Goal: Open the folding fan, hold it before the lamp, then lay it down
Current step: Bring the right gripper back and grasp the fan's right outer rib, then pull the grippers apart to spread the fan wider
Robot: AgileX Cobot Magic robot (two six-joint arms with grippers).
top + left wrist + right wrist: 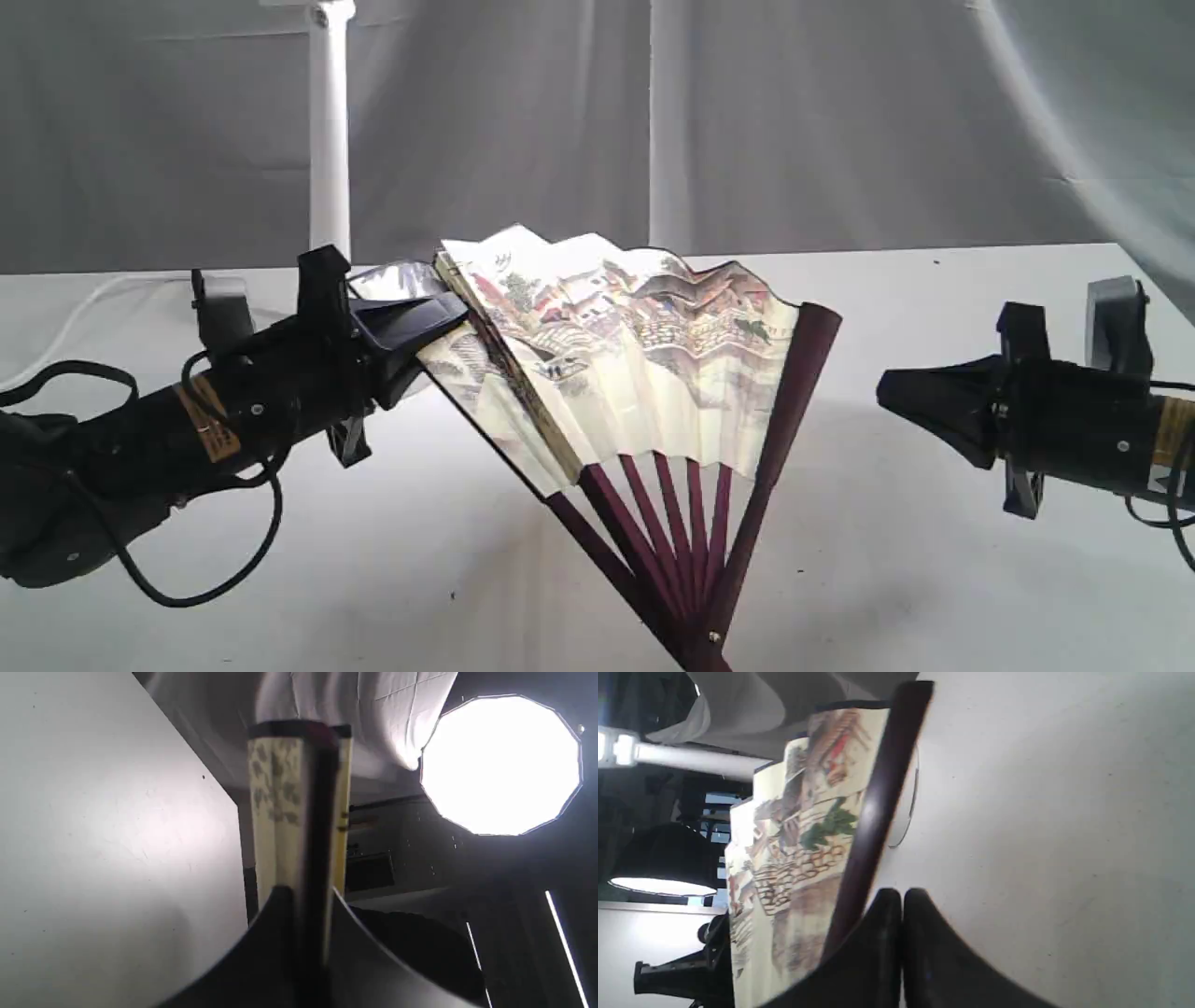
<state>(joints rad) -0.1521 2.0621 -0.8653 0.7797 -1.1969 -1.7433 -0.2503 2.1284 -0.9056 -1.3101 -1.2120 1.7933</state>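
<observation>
The folding fan [635,345] stands partly spread over the white table, its cream painted pleats up and its maroon ribs meeting at a pivot near the front edge. My left gripper [439,313] is shut on the bunched left pleats and guard stick; the left wrist view shows that folded stack [275,802] rising between the gripper's [306,893] fingers. My right gripper [882,392] hovers shut and empty a short way right of the fan's right guard stick, which crosses the right wrist view [878,798] just beyond the gripper [902,896]. The lamp's white post [329,131] rises behind the left arm.
A white cord [56,327] trails along the table's back left. A grey cloth backdrop [840,121] hangs behind the table [934,560]. A bright studio light [500,765] fills part of the left wrist view.
</observation>
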